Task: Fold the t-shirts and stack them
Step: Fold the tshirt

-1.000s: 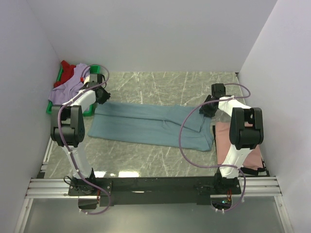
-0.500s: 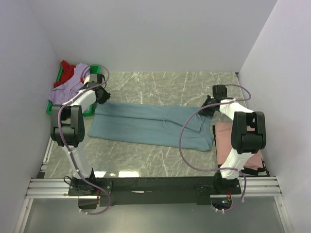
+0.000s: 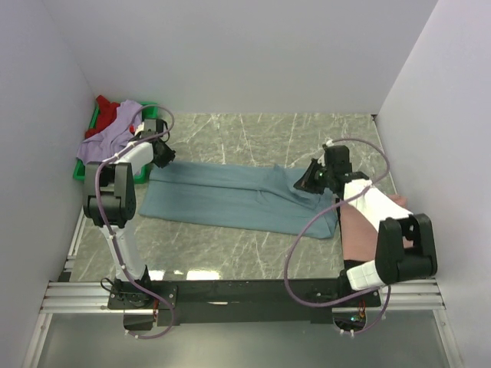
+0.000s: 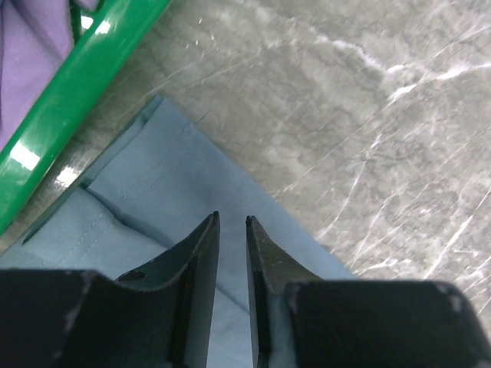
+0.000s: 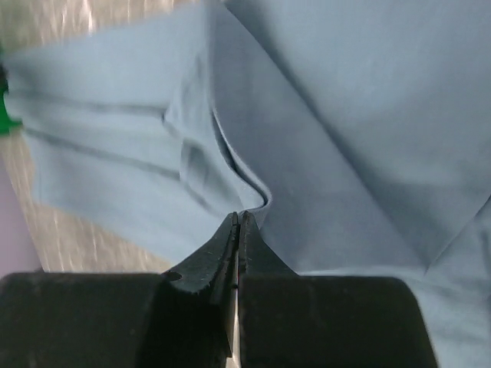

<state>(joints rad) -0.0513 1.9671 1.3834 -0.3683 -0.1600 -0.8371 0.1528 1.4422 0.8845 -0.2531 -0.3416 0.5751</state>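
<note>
A dusty grey-blue cotton t-shirt (image 3: 230, 199) lies on the grey marble tabletop (image 3: 253, 130). It is folded into a long band that starts just beside the green plastic tray (image 3: 79, 171) and runs well away from it. A crumpled lavender shirt (image 3: 107, 142) and a red one (image 3: 112, 112) are heaped in the tray, and a salmon pink shirt (image 3: 351, 230) lies beyond the band's end farthest from the tray. The left hand (image 4: 231, 221) hangs over the band's corner nearest the tray, fingers a narrow slit apart and holding nothing, its arm reaching forward. The right hand (image 5: 238, 218) is over the end far from the tray, fingers pressed together on a raised fold of the cloth, its arm bent inward.
</note>
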